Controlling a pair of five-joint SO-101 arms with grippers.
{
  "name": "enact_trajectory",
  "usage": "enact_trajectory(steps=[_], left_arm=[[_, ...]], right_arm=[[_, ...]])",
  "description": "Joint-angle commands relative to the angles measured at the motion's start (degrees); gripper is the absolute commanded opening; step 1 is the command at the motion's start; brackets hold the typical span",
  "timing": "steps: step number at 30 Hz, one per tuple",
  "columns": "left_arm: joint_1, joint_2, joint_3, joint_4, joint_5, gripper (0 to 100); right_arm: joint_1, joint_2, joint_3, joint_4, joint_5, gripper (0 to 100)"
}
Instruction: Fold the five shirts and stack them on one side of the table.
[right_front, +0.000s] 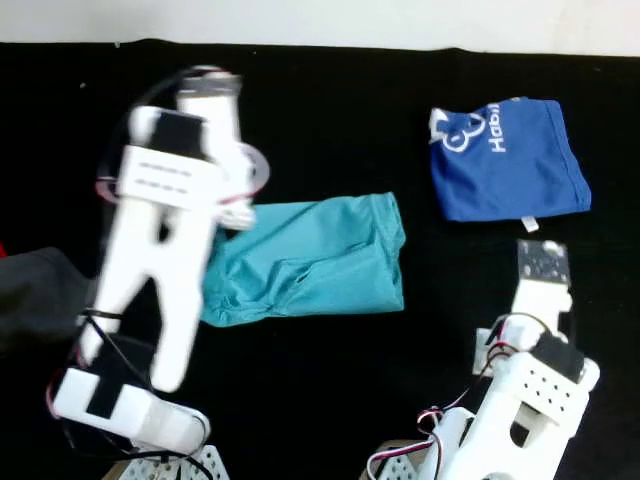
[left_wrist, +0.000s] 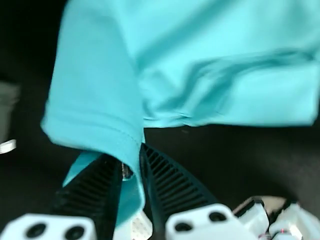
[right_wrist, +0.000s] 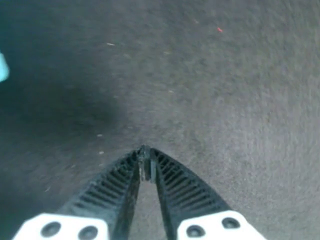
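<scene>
Your black cloth table (right_front: 330, 400) lay open across its near middle. The teal shirt (right_front: 310, 260), a soft rumpled oblong, lay at the centre, with its stitched hem pinched in your left gripper (left_wrist: 132, 167). The blue shirt (right_front: 505, 160), folded squarish, sat near the far right edge. Your right gripper (right_wrist: 145, 164) hung closed and empty over bare cloth.

Bright, even light; a soft shadow falls on the table (right_wrist: 65, 110).
</scene>
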Motion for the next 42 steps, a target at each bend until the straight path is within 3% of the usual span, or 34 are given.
enact_trajectory(steps=[1, 5, 13, 26, 32, 38, 42], left_arm=[[9.4, 1.1, -3.8, -3.5, 0.8, 1], [15.0, 7.2, -8.2, -6.6, 0.8, 1], [20.4, 24.8, -27.1, -10.0, 0.8, 1], [27.5, 47.6, -54.4, -9.6, 0.8, 2], [26.8, 51.8, -58.2, -8.4, 0.9, 18], [23.7, 48.0, -63.7, 0.2, 0.8, 13], [19.6, 46.9, -61.3, 2.6, 0.8, 1]], right_arm=[[6.1, -0.5, 3.7, -4.4, 0.8, 0.7], [10.4, -0.5, 9.4, -9.3, 0.9, 0.7], [10.5, -0.5, 23.2, -23.7, 3.7, 0.7], [10.4, -0.5, 23.0, -23.8, 3.6, 0.7], [10.4, -0.5, 23.0, -23.8, 3.6, 0.7], [10.3, -0.5, 23.0, -23.8, 3.6, 0.7], [9.7, -0.5, 23.0, -23.8, 3.6, 0.7]])
